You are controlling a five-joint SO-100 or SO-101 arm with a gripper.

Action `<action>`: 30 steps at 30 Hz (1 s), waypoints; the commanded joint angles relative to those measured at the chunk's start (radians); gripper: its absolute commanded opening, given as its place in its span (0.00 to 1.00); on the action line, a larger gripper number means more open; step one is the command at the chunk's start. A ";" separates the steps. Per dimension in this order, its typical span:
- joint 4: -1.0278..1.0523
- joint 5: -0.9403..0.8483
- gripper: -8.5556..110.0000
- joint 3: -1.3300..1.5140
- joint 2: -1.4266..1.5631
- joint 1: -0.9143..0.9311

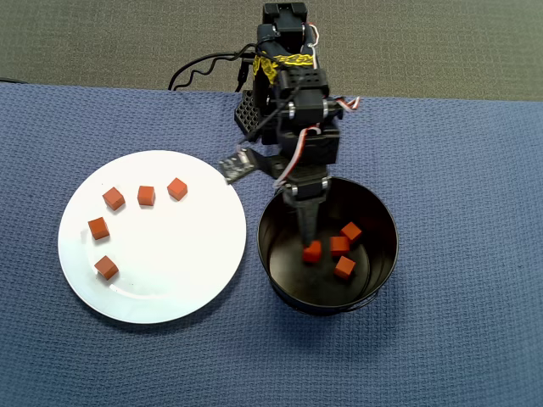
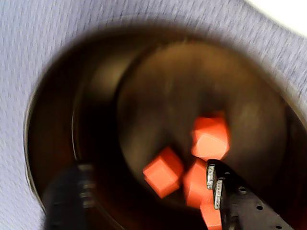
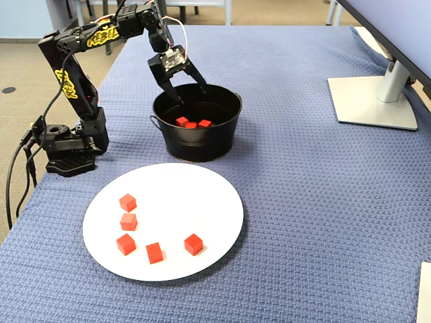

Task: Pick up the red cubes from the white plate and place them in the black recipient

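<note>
Nearest the wrist camera, two dark gripper fingers are seen spread well apart, with nothing held between them. The gripper is lowered inside the black recipient, its tips well above the pot floor.

Four red cubes are counted in the pot in the overhead view: one lies right below the fingertips, apparently just let go (this is a judgement), and three more sit just beside it, toward the right of that view.

Five red cubes remain on the white plate, spread in a loose arc across its far-left half in the overhead view. From the gripper, these cubes lie to the arm's right, across the pot wall and the plate's bare side. Being cubes, they offer no long axis, so any square approach should serve. The topmost-right cube is the nearest to the gripper.

Plate and pot are set just beside each other on a blue woven cloth covering the table. The arm's base is fixed at the cloth's edge, and a monitor stand is seen well apart from the work.
</note>
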 commanded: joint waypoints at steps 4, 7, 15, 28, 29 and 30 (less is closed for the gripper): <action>0.103 -0.273 0.27 -0.103 -0.009 0.259; 0.072 -0.505 0.27 -0.005 0.012 0.388; -0.025 -1.000 0.27 0.273 0.109 0.644; -0.350 -1.285 0.25 0.591 0.129 0.834; -0.357 -1.292 0.25 0.591 0.120 0.841; -0.365 -1.301 0.24 0.592 0.110 0.847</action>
